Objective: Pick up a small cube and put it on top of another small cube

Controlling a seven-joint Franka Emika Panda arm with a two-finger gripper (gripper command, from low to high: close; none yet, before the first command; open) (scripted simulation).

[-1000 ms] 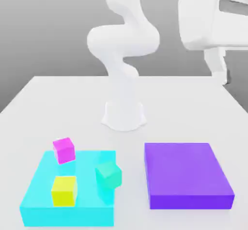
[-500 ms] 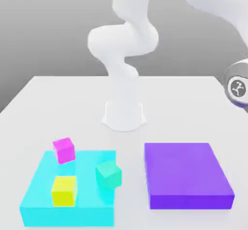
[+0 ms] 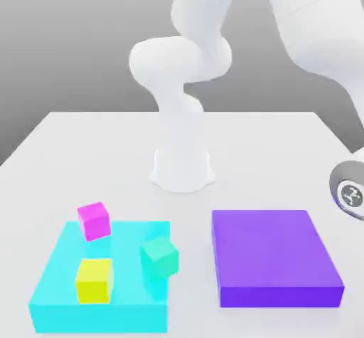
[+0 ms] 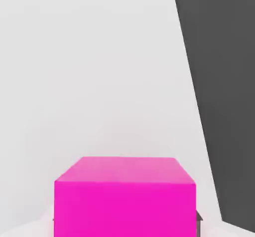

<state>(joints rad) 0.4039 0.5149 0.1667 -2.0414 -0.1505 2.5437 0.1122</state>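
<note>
Three small cubes rest on a cyan platform (image 3: pixel 50 308) at the exterior view's front left. A magenta cube (image 3: pixel 94 220) sits at its far left corner, a yellow cube (image 3: pixel 94 280) near its front, and a green cube (image 3: pixel 159 257) tilted at its right edge. The arm's round wrist joint (image 3: pixel 349 193) hangs at the exterior view's right edge, above the table and right of the purple platform (image 3: pixel 274 257). In the hand view a magenta block (image 4: pixel 124 201) lies close to the camera on the white surface.
The robot's white base (image 3: pixel 182 169) stands at the table's middle back. The flat purple platform lies at the front right. In the hand view the white table's edge (image 4: pixel 191 81) runs diagonally, with dark floor beyond it.
The arm has swung: its wrist joint dropped lower at the exterior view's right edge, and a dark shoulder joint now shows at the top. The cubes have not moved.
</note>
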